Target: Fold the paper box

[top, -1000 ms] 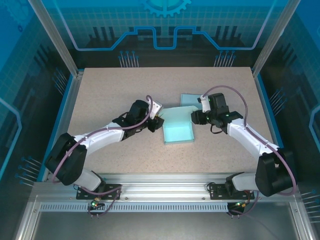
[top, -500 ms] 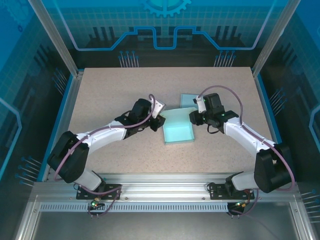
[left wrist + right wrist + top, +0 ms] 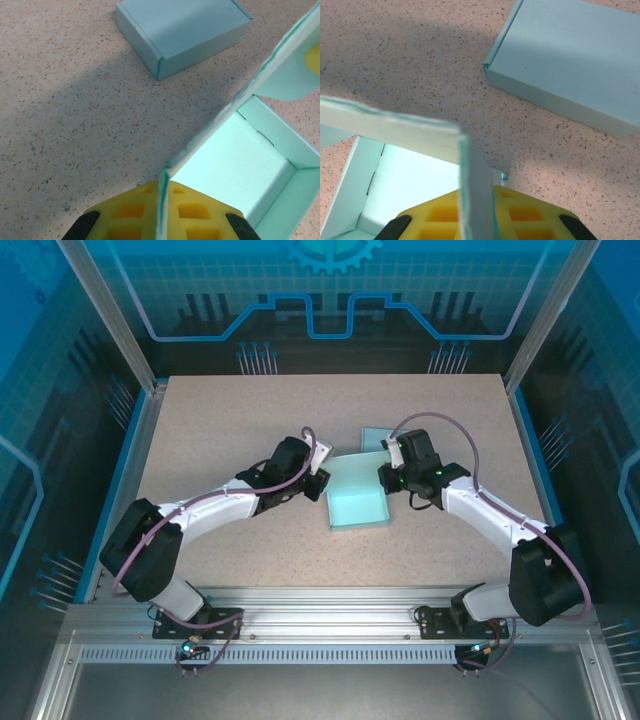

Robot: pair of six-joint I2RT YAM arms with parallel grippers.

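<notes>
Both arms have drawn in toward each other over the last second, and their jaws have come together.

- Left claw (image 3: 318,484): clenched on the left edge of the paper box's raised lid. In its wrist view the lid's thin edge runs straight up between the two yellow pads.
- Right claw (image 3: 384,476): pinching the right edge of the same lid. A paper panel stands edge-on between its pads, so it looks gripped and no longer merely approaching.

The box is an open tray sitting directly between the two claws, open side up, each side of the lid held.

Reading: the approach is over and the hold is made. I judge the next step to be folding the lid down over the tray.

Edges:
- Ahead of the left claw the held lid rises to a flap, with the tray's far corner just beyond.
- Ahead of the right claw a second panel meets the held one at a corner.

Room:
- A second box (image 3: 376,439), already closed, lies just beyond the right claw, with a strip of bare table (image 3: 250,420) between it and the tray. That side is tight for swinging.
- Outward of and behind the left claw the table is open.
- Between the claws there is the raised lid.
</notes>
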